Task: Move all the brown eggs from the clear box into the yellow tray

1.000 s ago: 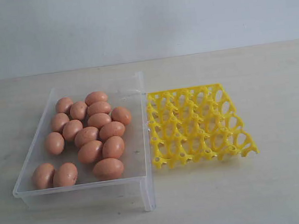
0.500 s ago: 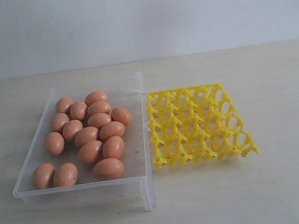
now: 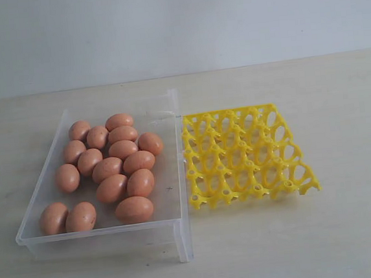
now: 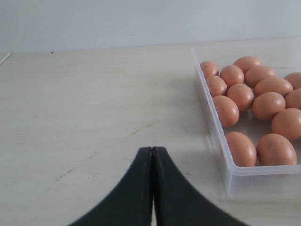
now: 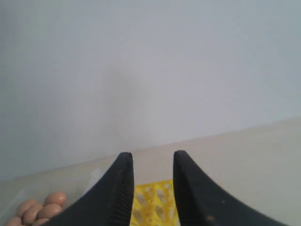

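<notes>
Exterior view: smooth, oval brown eggs (image 3: 108, 169)

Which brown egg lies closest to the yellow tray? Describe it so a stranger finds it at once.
Find the clear box, lying left of the yellow tray in the exterior view. Its brown eggs bunch toward the box's left and middle. The wanted egg juts from the bunch on the tray side, in the far half, with no other egg between it and that wall.
</notes>
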You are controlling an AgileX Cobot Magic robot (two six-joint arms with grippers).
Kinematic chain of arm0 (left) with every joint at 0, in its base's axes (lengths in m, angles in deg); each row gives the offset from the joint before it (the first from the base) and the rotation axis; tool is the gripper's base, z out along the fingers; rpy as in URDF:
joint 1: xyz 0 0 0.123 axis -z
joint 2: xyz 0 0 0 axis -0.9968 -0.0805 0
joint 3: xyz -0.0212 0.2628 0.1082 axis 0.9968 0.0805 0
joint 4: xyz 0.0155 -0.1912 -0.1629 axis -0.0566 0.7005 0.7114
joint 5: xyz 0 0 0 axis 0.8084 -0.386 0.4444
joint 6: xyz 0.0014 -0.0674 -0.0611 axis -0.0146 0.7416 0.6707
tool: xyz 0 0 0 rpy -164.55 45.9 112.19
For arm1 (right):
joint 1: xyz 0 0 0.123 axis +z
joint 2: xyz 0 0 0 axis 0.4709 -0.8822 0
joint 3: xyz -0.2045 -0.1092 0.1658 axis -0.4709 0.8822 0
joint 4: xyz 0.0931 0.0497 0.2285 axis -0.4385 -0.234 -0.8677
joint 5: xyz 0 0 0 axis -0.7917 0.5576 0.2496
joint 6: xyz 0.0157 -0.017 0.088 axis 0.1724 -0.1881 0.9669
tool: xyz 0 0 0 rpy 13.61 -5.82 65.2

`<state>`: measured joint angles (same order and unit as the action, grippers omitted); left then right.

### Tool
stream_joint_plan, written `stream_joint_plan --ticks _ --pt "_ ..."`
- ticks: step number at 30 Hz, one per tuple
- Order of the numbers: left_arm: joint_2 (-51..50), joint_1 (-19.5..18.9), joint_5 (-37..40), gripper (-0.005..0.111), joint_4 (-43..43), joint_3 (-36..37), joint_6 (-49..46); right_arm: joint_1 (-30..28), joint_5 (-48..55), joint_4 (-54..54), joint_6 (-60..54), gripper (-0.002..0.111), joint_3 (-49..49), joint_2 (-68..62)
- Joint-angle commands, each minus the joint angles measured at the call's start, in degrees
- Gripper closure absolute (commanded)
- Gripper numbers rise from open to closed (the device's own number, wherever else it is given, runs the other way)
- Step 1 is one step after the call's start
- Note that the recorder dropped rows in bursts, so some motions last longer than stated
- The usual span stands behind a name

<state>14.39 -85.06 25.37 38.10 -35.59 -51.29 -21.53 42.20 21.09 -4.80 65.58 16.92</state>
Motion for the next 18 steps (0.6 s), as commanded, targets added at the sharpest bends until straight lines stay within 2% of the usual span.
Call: stream_joint_plan --ticks 1,4,10,15,18 --pt "0.13 0.27 -0.59 0.107 0.21 -0.23 0.00 0.12 7.40 1.58 1.65 0.079 -8.86 -12.78" --pt "0.13 0.27 -0.59 0.107 0.21 -0.23 0.00 2.36 14.29 1.63 -5.24 0.079 -15.74 -22.90" --pt "0.13 0.27 -0.59 0.107 0.21 -0.23 0.00 17.88 29.66 3.40 -20.84 0.080 -31.09 -42.89" --pt "0.13 0.27 -0.59 0.107 0.21 -0.23 0.00 26.19 28.15 7.21 -23.11 0.080 -39.72 -56.76" --pt "0.13 0.27 -0.59 0.107 0.21 -0.23 0.00 29.66 25.02 7.81 -19.69 0.080 -43.02 -61.28"
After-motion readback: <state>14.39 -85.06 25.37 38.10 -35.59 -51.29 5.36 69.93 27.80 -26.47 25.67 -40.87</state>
